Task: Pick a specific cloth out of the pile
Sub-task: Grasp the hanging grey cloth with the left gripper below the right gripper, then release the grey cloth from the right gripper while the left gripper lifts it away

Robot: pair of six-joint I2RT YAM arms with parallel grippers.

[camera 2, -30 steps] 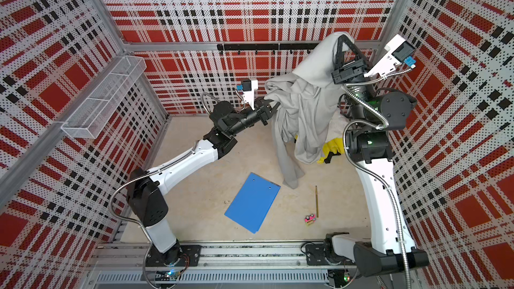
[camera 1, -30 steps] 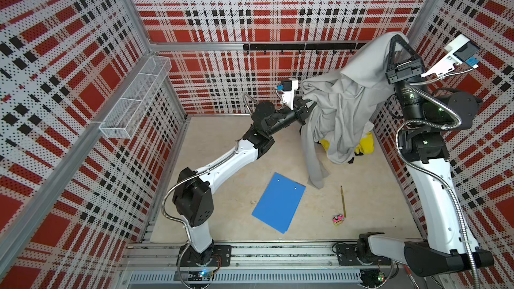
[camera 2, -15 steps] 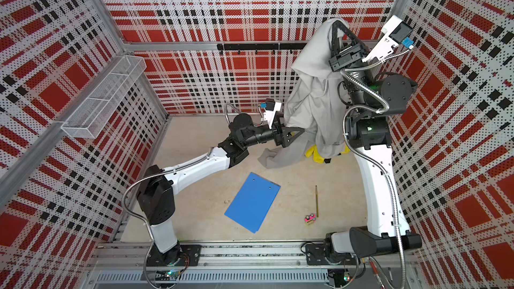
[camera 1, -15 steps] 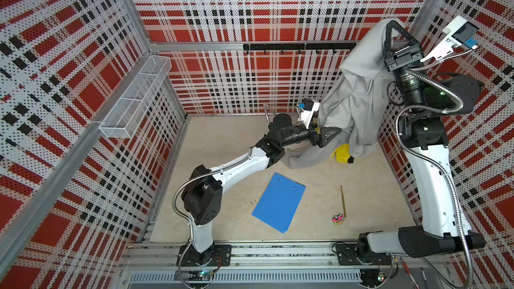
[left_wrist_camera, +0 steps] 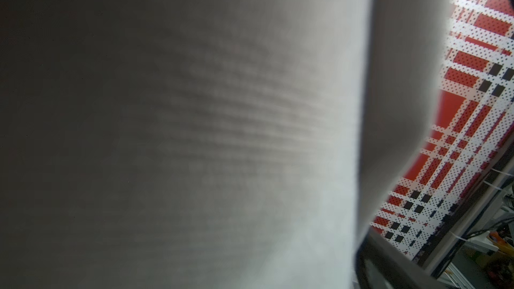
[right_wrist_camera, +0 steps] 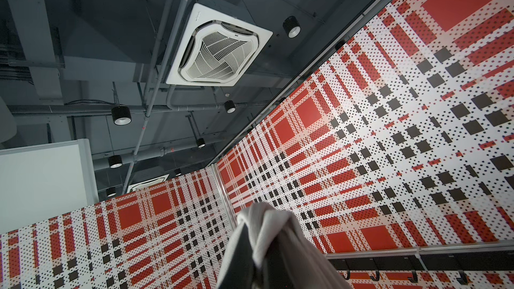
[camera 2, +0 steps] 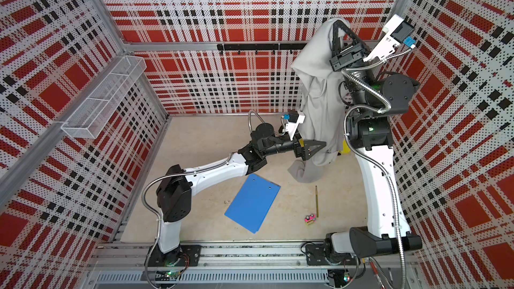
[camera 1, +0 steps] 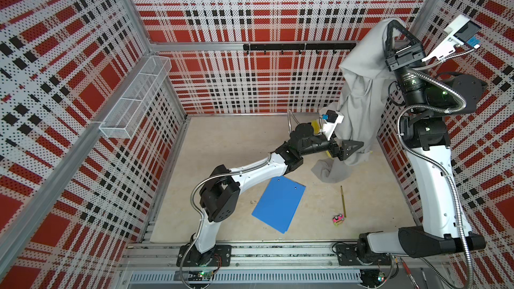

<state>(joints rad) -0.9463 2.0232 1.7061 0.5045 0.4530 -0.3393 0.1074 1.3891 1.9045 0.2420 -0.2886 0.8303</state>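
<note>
The floor (camera 1: 222,145) is pale and flat. A blue board (camera 1: 278,208) lies near, in the middle. Right of it lie a pencil (camera 1: 343,201) and a small pink thing (camera 1: 338,219). Farther back, the end of the grey cloth (camera 1: 331,172) rests on the floor.

Red plaid walls (camera 1: 250,9), beige floor (camera 1: 222,148), wire basket (camera 1: 133,98).

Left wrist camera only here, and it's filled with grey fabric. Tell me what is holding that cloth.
Observer: The right gripper, raised high, is shut on the top of the grey cloth; it hangs from there.
Operator: Report where its bottom end is.
Observer: Crumpled on the table, near the blue clipboard, not touching it.
Operator: Name what's left of the pile.
Observer: Only a bright yellow cloth shows, on the table, partly hidden by the hanging grey one.
</note>
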